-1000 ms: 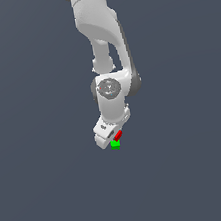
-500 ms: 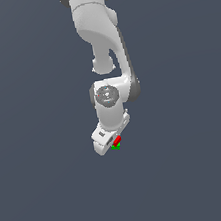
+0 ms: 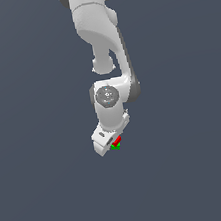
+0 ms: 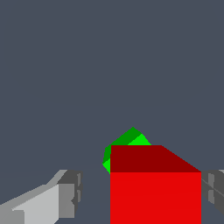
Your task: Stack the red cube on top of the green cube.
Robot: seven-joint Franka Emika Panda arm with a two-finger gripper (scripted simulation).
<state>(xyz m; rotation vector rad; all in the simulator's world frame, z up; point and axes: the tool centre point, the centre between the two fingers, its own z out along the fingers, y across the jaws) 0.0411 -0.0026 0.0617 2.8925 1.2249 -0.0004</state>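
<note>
In the exterior view the red cube (image 3: 117,140) shows as a small sliver right above the green cube (image 3: 115,145), both mostly hidden by the white gripper (image 3: 112,143). The wrist view shows the red cube (image 4: 155,192) large between the fingers, with the green cube (image 4: 127,141) peeking out from behind and under it. One grey fingertip (image 4: 70,194) stands well off the red cube's side. The other fingertip (image 4: 213,192) is right against the opposite side, with no gap showing. The gripper (image 4: 141,194) is open around the red cube.
Plain dark grey floor surrounds the cubes on all sides. The white arm (image 3: 104,52) rises above the cubes in the exterior view. No other objects are in sight.
The arm has come down over the last second, bringing the red cube from a little above the green cube to right on it.
</note>
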